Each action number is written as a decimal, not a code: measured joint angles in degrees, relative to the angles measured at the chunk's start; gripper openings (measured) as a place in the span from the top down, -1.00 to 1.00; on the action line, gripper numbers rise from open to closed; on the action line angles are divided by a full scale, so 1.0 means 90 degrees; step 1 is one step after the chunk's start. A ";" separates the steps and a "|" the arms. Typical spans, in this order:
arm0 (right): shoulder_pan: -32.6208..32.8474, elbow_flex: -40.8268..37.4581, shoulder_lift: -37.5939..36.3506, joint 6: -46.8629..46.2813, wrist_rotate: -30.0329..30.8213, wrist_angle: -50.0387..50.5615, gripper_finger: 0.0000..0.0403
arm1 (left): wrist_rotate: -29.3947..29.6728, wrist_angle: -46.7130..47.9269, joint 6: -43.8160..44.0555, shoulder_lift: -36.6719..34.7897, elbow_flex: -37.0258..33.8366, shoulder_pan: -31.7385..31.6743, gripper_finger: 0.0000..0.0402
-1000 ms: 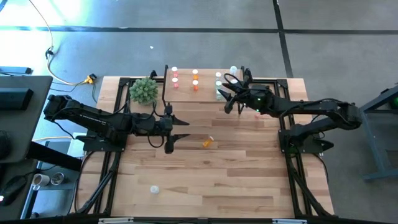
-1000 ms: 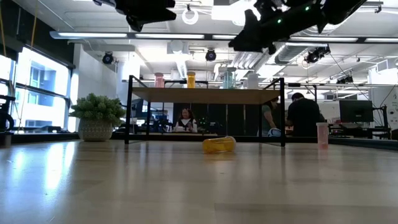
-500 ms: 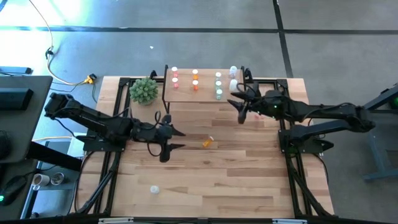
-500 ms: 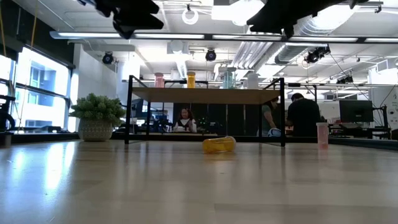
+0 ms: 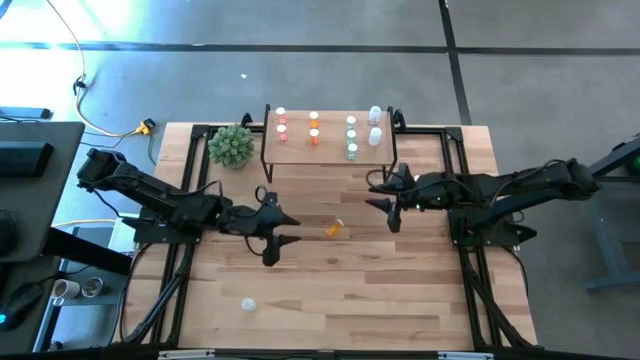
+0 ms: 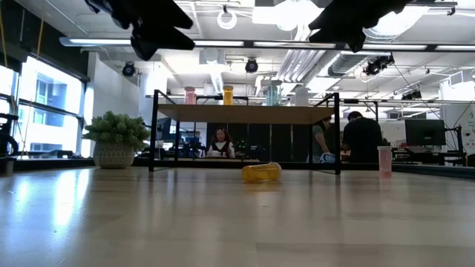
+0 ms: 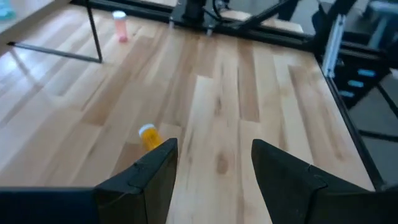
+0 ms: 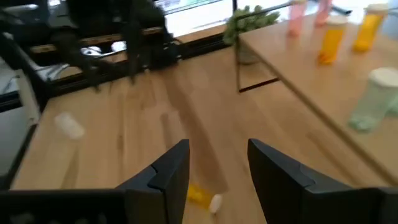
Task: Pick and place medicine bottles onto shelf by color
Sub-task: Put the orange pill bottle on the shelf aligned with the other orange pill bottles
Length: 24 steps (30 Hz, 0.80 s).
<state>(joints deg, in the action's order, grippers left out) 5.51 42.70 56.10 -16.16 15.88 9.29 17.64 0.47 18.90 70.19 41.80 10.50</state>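
Shelf [image 5: 328, 150] at worktop's [image 5: 340, 290] far edge, bearing upright pink, orange, green and clear medicine bottles [image 5: 314, 128] in colour rows; orange bottle [image 5: 334, 229] lying on its side mid-worktop, clear bottle [image 5: 248, 304] standing near front edge, pink bottle [image 7: 120, 26] standing beside shelf. Left gripper [image 5: 279, 230] poised just left of orange bottle, fingers [image 7: 152, 171] parted, holding nothing; right gripper [image 5: 388, 200] above worktop, right of it, fingers [image 8: 168, 171] apart, empty.

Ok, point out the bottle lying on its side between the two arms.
The orange bottle on the table, in front of the shelf; the shelf's bottles stand upright.
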 joint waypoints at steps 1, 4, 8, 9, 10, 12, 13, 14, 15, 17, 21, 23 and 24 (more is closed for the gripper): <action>0.0078 0.0000 0.0026 -0.0058 -0.0002 -0.0001 0.24 | 0.0009 -0.0119 0.0000 0.0078 0.0000 -0.0046 0.02; 0.0264 0.0000 0.0089 -0.0105 -0.0001 0.0038 0.24 | 0.0015 -0.0482 0.0000 0.0306 0.0001 -0.0199 0.02; 0.0392 0.0000 0.0188 -0.0109 0.0027 0.0094 0.24 | 0.0015 -0.0600 0.0000 0.0666 0.0133 -0.0414 0.02; 0.0409 0.0000 0.0218 -0.0155 0.0029 0.0094 0.24 | 0.0015 -0.0600 0.0000 0.0763 0.0206 -0.0463 0.02; 0.0409 0.0000 0.0246 -0.0210 0.0031 0.0093 0.24 | -0.0001 -0.0600 -0.0007 0.0852 0.0283 -0.0510 0.02; 0.0407 0.0000 0.0301 -0.0224 0.0038 0.0131 0.24 | -0.0038 -0.0601 -0.0123 0.1102 0.0484 -0.0578 0.02; 0.0407 0.0000 0.0327 -0.0224 0.0049 0.0123 0.24 | -0.0038 -0.0566 -0.0195 0.1226 0.0573 -0.0603 0.02; 0.0407 0.0000 0.0351 -0.0226 0.0050 0.0132 0.24 | -0.0032 -0.0504 -0.0282 0.1339 0.0649 -0.0626 0.02; 0.0407 0.0000 0.0376 -0.0224 0.0051 0.0141 0.24 | -0.0028 -0.0503 -0.0365 0.1468 0.0736 -0.0643 0.02; 0.0407 0.0000 0.0408 -0.0219 0.0051 0.0157 0.24 | -0.0031 -0.0529 -0.0480 0.1721 0.0884 -0.0697 0.02; 0.0407 0.0000 0.0410 -0.0222 0.0051 0.0198 0.24 | -0.0028 -0.0511 -0.0500 0.2207 0.1086 -0.0808 0.02; 0.0407 0.0000 0.0410 -0.0217 0.0051 0.0195 0.24 | -0.0003 -0.0523 -0.0502 0.2455 0.1186 -0.0854 0.02; 0.0407 0.0000 0.0410 -0.0221 0.0051 0.0197 0.24 | 0.0025 -0.0544 -0.0501 0.2571 0.1226 -0.0878 0.02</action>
<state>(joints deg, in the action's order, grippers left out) 9.17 42.70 59.79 -18.14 16.34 11.06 17.87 -4.42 14.38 93.33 52.83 2.59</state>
